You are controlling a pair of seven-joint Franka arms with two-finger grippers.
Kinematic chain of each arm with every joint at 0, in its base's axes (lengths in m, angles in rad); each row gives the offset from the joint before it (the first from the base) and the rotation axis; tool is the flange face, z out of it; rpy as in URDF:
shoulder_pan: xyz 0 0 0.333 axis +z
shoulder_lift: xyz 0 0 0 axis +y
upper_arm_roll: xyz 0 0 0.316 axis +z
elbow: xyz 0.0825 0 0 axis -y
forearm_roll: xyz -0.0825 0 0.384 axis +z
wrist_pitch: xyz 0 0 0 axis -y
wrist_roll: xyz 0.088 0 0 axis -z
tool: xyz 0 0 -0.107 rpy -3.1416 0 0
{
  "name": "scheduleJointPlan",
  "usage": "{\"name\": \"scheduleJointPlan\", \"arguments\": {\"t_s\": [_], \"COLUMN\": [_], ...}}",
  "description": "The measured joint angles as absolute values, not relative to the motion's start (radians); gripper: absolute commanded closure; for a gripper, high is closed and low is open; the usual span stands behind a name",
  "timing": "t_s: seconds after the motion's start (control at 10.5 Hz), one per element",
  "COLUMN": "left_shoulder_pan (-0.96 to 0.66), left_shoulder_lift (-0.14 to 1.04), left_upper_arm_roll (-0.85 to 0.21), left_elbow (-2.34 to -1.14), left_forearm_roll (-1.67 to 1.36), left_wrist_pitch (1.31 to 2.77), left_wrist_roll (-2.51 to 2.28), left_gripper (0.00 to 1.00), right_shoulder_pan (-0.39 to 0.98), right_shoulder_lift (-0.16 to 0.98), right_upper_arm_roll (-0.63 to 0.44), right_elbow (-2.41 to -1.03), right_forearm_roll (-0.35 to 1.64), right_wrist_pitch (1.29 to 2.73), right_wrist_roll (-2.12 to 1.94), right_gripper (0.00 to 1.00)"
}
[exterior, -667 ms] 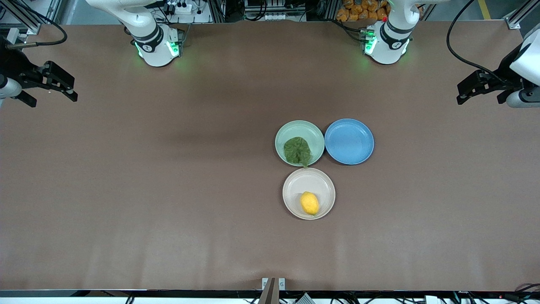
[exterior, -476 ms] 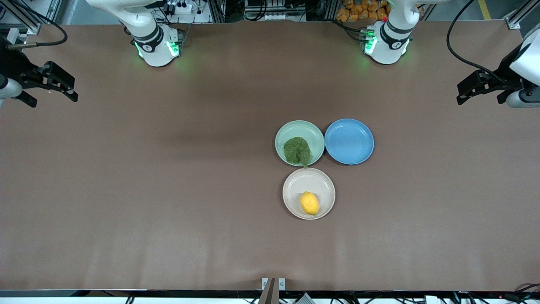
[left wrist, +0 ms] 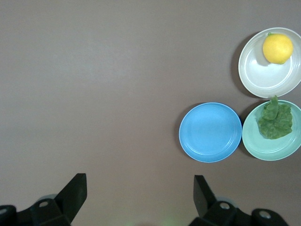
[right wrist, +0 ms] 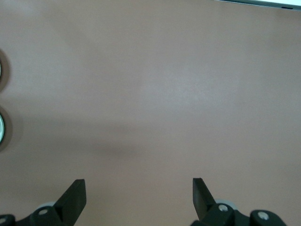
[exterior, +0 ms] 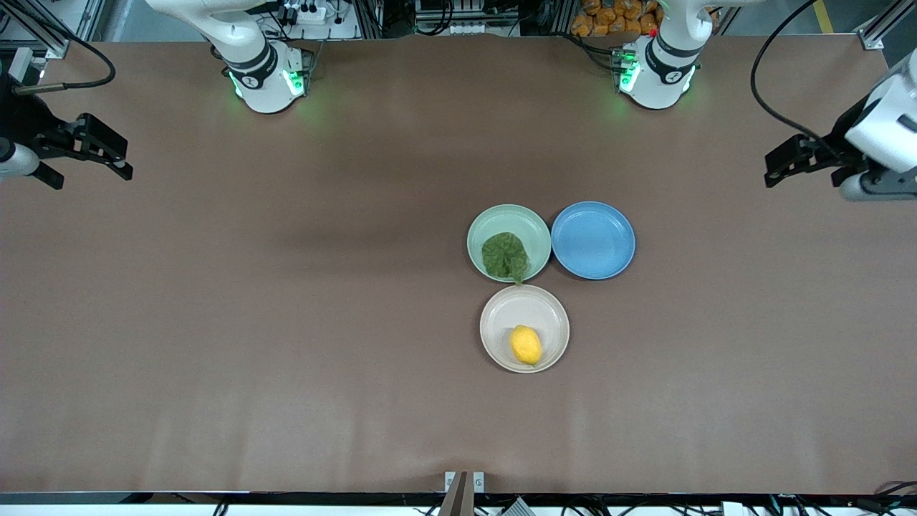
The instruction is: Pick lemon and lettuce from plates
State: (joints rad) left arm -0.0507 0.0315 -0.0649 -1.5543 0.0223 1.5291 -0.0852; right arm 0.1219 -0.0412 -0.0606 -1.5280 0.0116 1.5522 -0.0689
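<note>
Nothing has been picked yet. The lettuce [exterior: 506,256] lies flat on the mint plate [exterior: 509,215], its stem pointing toward the beige plate [exterior: 501,315], which sits nearer the front camera and touches the mint one. The lemon [exterior: 526,345] rests on the beige plate's nearer part, its long axis running roughly near-to-far with the tip toward the camera. A blue plate [exterior: 593,239], bare, sits beside the mint one toward the left arm's end of the table.

Both grippers hang over the table's ends, well apart from the plates. The left gripper [exterior: 777,163] is over its own end with its fingers [left wrist: 75,190] spread wide and nothing between them; the right gripper [exterior: 118,159] is over the other end, also spread and holding nothing, as its wrist view shows.

The plates lie closer to the left arm's end, so I'd judge the left arm has the shorter reach, and its wrist view already takes in all three plates. A grasp across the lemon's short width looks the sensible one.

I can read no labels or writing anywhere.
</note>
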Motion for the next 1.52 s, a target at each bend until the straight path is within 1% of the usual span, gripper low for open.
{"name": "scheduleJointPlan", "arguments": {"t_s": [0.19, 0.38, 0.76, 1.14, 1.52], "left_shoulder_pan": [-0.077, -0.107, -0.158, -0.236, -0.305], "left_shoulder_lift": [0.105, 0.171, 0.248, 0.378, 0.525], "left_upper_arm_roll": [-0.076, -0.082, -0.1, -0.103, -0.101], "left_elbow": [-1.509, -1.482, -1.467, -1.457, -1.364], "left_forearm_roll": [0.011, -0.03, -0.039, -0.039, -0.039], "left_wrist_pitch": [1.545, 1.609, 1.719, 1.825, 1.901], "left_wrist_roll": [-0.089, -0.102, -0.123, -0.278, -0.522], "left_gripper": [0.0, 0.0, 0.0, 0.0, 0.0], "right_shoulder_pan": [0.118, 0.116, 0.109, 0.109, 0.109], "right_shoulder_lift": [-0.041, -0.038, -0.04, -0.04, -0.039], "right_upper_arm_roll": [-0.063, -0.064, -0.08, -0.081, -0.079], "right_elbow": [-1.528, -1.53, -1.529, -1.528, -1.529], "right_forearm_roll": [0.012, 0.012, 0.012, 0.012, 0.012], "right_wrist_pitch": [1.556, 1.557, 1.556, 1.56, 1.56], "right_wrist_roll": [-0.069, -0.069, -0.07, -0.07, -0.07], "right_gripper": [0.0, 0.0, 0.0, 0.0, 0.0]}}
